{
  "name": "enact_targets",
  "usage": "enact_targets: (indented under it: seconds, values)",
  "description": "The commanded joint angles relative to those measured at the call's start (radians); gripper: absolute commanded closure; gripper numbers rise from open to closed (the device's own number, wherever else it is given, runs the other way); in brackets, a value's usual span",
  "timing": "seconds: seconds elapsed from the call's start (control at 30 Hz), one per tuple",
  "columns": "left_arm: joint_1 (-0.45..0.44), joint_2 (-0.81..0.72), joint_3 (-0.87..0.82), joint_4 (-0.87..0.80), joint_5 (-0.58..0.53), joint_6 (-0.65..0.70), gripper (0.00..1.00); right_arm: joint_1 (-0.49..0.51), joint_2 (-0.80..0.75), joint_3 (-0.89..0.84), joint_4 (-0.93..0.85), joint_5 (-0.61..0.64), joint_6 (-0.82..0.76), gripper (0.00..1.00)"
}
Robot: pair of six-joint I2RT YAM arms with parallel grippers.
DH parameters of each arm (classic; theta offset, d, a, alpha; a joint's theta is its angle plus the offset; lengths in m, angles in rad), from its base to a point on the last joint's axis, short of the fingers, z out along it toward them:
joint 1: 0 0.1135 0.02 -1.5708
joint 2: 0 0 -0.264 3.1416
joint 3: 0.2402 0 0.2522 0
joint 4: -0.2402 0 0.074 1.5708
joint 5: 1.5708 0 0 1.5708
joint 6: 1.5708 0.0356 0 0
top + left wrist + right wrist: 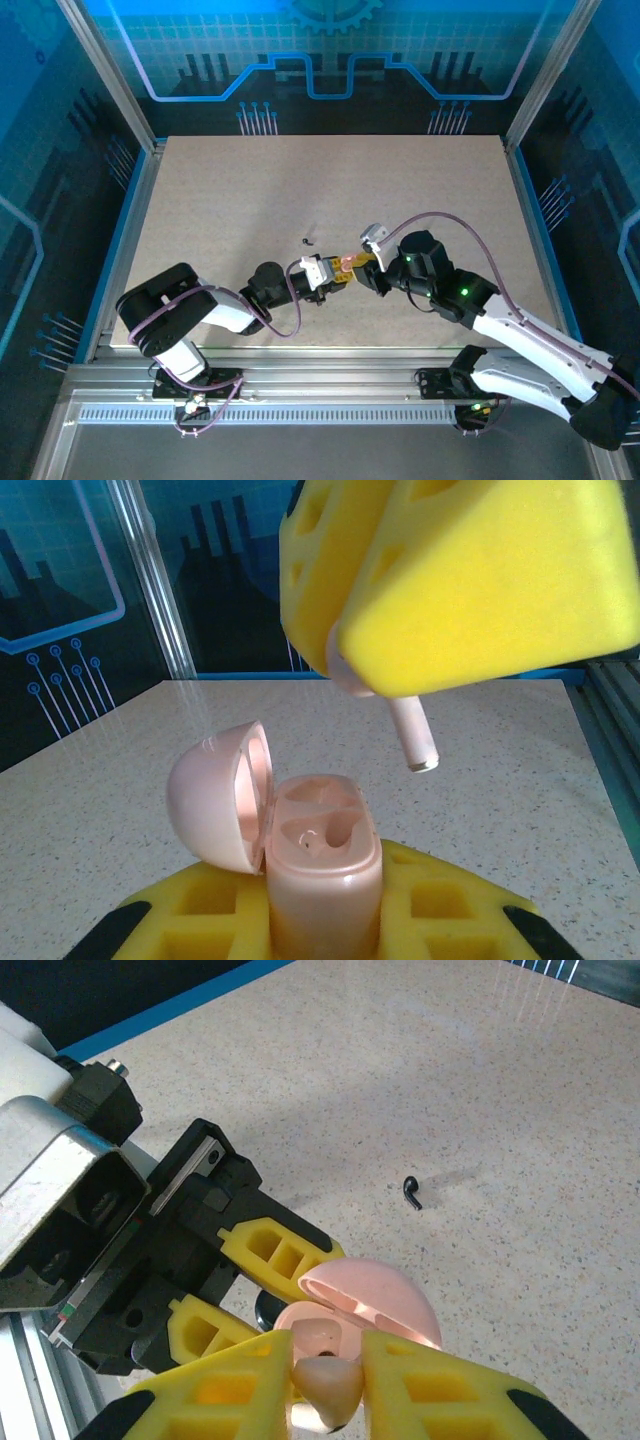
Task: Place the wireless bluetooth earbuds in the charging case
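Left tool point(245, 1295) clamps a pale pink plastic charging case point(320, 865), lid open. Right tool point(325, 1380) pinches a pinkish-white stemmed earbud point(412, 735) just above it. A black stemmed earbud point(411, 1192) lies on the speckled bench point(520, 1110).

Your charging case point(322, 880) was pale pink | pale earbud point(413, 734) was pinkish-white, tip silvery | right gripper point(326, 1370) fingers point(215, 1400) were yellow, black-patched | table point(500, 790) was beige, finely speckled | dark earbud point(411, 1192) looked black, perhaps | backdrop point(320, 60) was blue, circuit-patterned

No legible text, labels, brands or numbers in any view. Blue wall panels point(320, 60) at frame top carry only circuit-trace and gear graphics.
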Motion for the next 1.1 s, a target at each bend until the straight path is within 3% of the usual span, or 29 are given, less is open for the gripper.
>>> enact_targets:
  seconds: [0.0,0.87,1.07]
  values:
    - [-0.008,-0.015,0.022,0.041,0.008,-0.017,0.83,0.017,0.005,-0.016,0.068,0.02,0.024,0.77]
    - [-0.009,-0.044,0.025,0.042,0.025,-0.026,0.83,0.014,0.075,-0.04,0.081,0.072,0.02,0.77]
    - [-0.008,-0.021,0.025,0.042,0.002,-0.035,0.83,0.017,0.025,-0.019,0.079,0.063,0.018,0.77]
